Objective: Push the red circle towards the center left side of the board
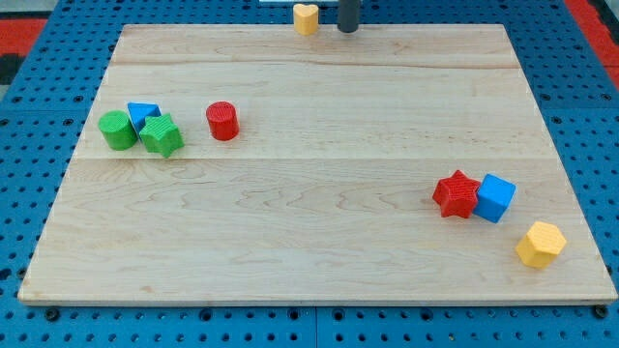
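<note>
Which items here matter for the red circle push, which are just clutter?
Job: red circle; my tip, at the view's top edge, beside the yellow heart.

Clutter: green circle, blue triangle, green block, red star, blue cube, yellow hexagon.

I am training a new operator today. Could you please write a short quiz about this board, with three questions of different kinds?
1. True or false: my tip touches the red circle.
2. Which block lies closest to my tip? A) yellow heart B) red star C) blue cube
3. Fill in: the yellow hexagon lies near the view's bottom ____ corner.

Key: 1 false, my tip is at the view's top edge, far from it. 2 A. 3 right.
</note>
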